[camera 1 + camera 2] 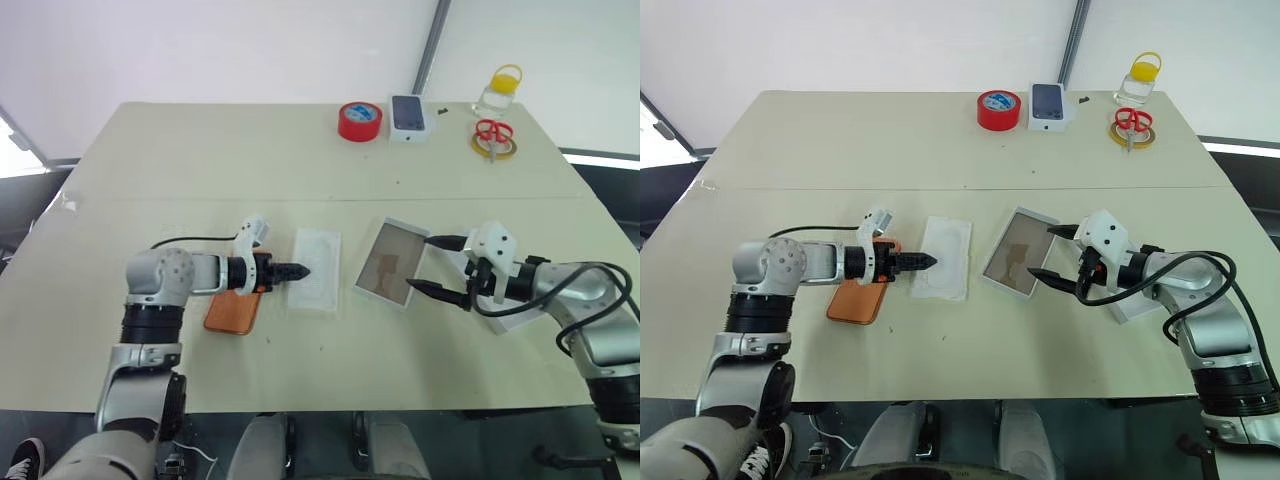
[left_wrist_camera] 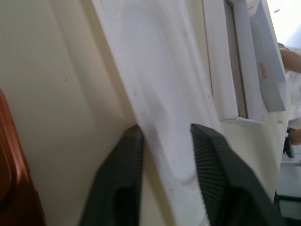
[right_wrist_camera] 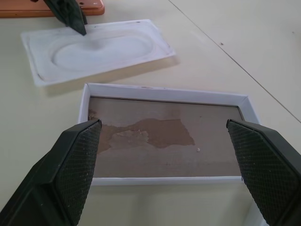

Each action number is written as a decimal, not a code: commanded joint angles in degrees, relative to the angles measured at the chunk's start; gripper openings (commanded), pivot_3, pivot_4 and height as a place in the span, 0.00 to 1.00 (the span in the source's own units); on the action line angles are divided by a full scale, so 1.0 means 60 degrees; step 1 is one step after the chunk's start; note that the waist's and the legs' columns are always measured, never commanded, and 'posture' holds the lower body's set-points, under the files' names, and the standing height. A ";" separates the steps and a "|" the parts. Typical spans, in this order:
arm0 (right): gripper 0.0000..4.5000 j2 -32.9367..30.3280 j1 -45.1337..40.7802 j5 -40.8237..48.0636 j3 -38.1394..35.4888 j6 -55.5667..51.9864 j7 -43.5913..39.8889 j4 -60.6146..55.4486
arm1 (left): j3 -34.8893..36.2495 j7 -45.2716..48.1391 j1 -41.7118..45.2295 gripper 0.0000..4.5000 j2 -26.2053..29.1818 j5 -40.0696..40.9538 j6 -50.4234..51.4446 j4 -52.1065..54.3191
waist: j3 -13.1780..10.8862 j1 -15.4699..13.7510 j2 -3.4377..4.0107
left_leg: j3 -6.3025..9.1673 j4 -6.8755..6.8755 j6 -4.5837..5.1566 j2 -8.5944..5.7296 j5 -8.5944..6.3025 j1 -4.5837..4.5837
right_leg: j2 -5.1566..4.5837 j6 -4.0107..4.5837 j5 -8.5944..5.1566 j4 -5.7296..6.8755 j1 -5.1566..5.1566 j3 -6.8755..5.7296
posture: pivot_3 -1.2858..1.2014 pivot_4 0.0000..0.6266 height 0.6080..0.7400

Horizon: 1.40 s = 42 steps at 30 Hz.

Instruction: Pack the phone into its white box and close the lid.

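The left claw (image 1: 297, 270) has its two black fingers closing around the near edge of the thin white sheet (image 1: 316, 270), the one with the oval shape pressed into it. In the left wrist view the sheet's edge sits right between the two fingers (image 2: 123, 179), and they are not yet closed on it. The orange phone (image 1: 236, 310) lies flat on the table (image 1: 200, 170) just under and behind this claw, partly hidden by the wrist. The right claw (image 1: 437, 268) is wide open and holds nothing. It hangs just beside the white box (image 1: 391, 264), with one finger near each end of the box's near side. The box lies open, and its brown shiny floor has nothing in it. The lid (image 1: 520, 318) peeks out from under the right arm, beside the box. Far away at the back of the table sit a red roll of tape (image 1: 359, 121), a small box with a phone picture (image 1: 410, 117), red scissors (image 1: 492, 133) and a little jar with a yellow handle (image 1: 499, 92). The step in hand looks like getting the sheet sorted, maybe moving it out of the way or over to the box. The phone is not in the box yet. Next the left claw would need to deal with the sheet and then take the phone by its long sides, while the right claw steadies the box.
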State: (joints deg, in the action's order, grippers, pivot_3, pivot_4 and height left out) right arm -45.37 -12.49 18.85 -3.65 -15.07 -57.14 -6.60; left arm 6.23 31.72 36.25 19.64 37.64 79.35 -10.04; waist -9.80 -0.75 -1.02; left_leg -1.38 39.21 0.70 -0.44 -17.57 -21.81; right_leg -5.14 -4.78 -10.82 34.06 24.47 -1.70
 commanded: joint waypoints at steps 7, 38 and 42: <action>0.99 0.0369 0.0058 -0.0166 0.0515 0.0086 0.0158 -0.0725 | 0.0395 -0.0466 -0.0350 0.01 -0.0148 -0.0036 -0.0306 0.0641 | 0.0002 0.0019 0.0004 | -0.0002 -0.0002 0.0000 0.0003 0.0000 0.0013 | -0.0001 0.0016 -0.0009 0.0002 -0.0005 0.0001 | 0.52 0.24 1.00; 0.01 0.1116 -0.1390 -0.2325 0.3377 0.1326 -0.0780 0.0478 | 0.2496 -0.1188 0.0875 0.00 -0.0353 0.1257 -0.0091 0.0746 | -0.0003 0.0029 -0.0004 | 0.0001 -0.0003 -0.0008 -0.0005 0.0004 0.0003 | 0.0000 -0.0009 0.0005 -0.0001 0.0001 -0.0003 | 0.52 0.24 1.00; 0.01 0.1294 -0.1684 -0.2260 0.3561 0.1798 -0.1188 0.0685 | 0.2739 -0.1569 0.1160 0.00 -0.0784 0.1380 0.0121 0.0557 | -0.0003 0.0028 -0.0004 | 0.0001 -0.0003 -0.0012 -0.0006 0.0007 0.0003 | 0.0000 -0.0012 0.0007 0.0000 0.0000 -0.0002 | 0.52 0.24 1.00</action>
State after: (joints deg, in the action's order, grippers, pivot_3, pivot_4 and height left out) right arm -37.82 -21.62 4.79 17.73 -6.52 -63.37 -2.09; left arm 21.57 23.01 42.04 15.32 44.47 79.57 -6.88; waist -9.81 -0.58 -1.04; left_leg -1.37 39.19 0.62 -0.48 -17.52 -21.79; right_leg -5.14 -4.86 -10.78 34.06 24.47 -1.72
